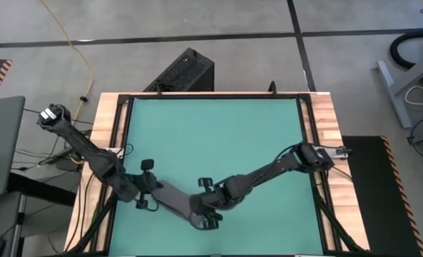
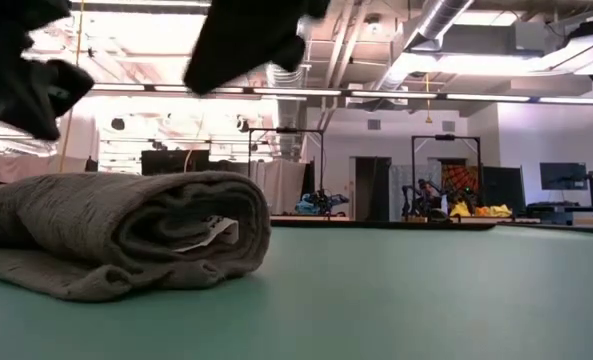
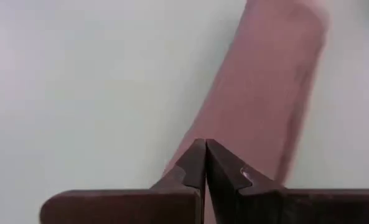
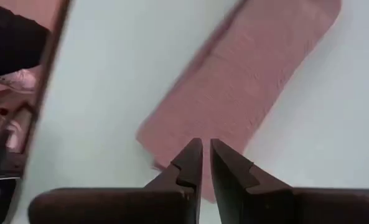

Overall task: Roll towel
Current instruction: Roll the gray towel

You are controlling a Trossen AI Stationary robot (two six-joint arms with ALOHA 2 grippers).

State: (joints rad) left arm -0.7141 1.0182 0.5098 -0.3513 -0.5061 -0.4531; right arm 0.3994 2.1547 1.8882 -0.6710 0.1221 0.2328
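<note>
Rolled grey towel on the green table near its front edge, between both grippers, left gripper fingers pressed together above one end, right gripper nearly closed, empty, above the other end

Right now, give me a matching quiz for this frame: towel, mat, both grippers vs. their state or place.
Column 1:
1. towel
2. left gripper
3. right gripper
4. table mat

Column 2:
A. fingers pressed fully together, above one end of the roll
B. teal, flat, framed by wood
C. rolled up, white tag showing at its end
D. fingers nearly together with a thin gap, holding nothing, above the other end of the roll

Pairs: 1-C, 2-A, 3-D, 4-B
</note>
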